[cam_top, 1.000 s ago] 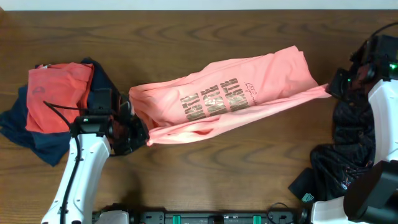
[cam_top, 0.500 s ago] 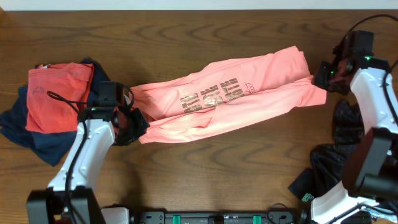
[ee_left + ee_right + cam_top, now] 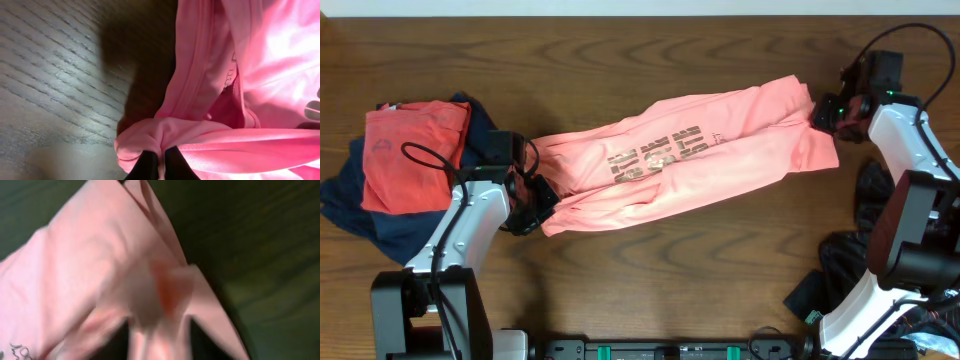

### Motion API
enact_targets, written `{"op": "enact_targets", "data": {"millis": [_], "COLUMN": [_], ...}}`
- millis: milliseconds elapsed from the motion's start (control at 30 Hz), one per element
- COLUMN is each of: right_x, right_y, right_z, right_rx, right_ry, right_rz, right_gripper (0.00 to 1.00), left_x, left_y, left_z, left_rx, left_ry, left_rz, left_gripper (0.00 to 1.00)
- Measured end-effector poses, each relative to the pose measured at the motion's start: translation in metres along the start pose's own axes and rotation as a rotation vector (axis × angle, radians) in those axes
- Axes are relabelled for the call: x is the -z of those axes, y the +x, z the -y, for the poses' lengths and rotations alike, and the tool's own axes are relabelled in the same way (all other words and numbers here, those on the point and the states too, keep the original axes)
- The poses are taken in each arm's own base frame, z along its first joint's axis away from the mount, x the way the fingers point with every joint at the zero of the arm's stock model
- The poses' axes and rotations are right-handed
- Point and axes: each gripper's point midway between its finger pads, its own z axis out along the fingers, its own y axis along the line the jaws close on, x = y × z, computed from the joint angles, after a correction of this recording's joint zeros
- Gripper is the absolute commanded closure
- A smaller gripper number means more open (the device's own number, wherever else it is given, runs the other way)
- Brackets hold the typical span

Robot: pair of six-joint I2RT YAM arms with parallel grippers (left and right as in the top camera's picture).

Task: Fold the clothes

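While my left gripper (image 3: 542, 203) clamps one end of the pink shirt and my right gripper (image 3: 822, 113) opens at the other, a red shirt (image 3: 410, 150) lies left of it, a black garment (image 3: 880, 250) right.

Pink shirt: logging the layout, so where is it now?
Overhead, mid-table, the pink shirt lies diagonally between the left gripper at its lower-left end and the right gripper at its upper-right end.

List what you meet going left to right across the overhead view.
red-orange shirt → left tool → pink T-shirt → right tool
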Motion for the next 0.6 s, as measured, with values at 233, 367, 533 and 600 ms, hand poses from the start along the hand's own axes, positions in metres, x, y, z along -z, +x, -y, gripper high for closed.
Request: {"op": "enact_targets", "data": {"millis": [233,367,533,600], "right_x": [0.001,0.006,0.007,0.005], "right_y": [0.018,0.031,0.038,0.042], "right_z": [0.017,0.042,0.053,0.054], "right_rx": [-0.009,-0.053,-0.046,-0.039], "right_ry": [0.070,0.132,0.160,0.162], "right_rz": [-0.072,-0.128,-0.157,-0.161], "right_gripper": [0.41,0.46,0.45,0.45], "left_x": [0.000,0.000,0.000,0.000], "left_y": [0.004,0.004,0.000,-0.001], "left_z": [-0.006,-0.007,-0.004,-0.003], "left_rx": [0.017,0.015,0.012,0.011], "left_ry": [-0.029,-0.031,-0.021,-0.018], "left_rz": [-0.012,-0.012,0.002,0.005], "left_gripper": [0.60,0.57,0.52,0.49]}}
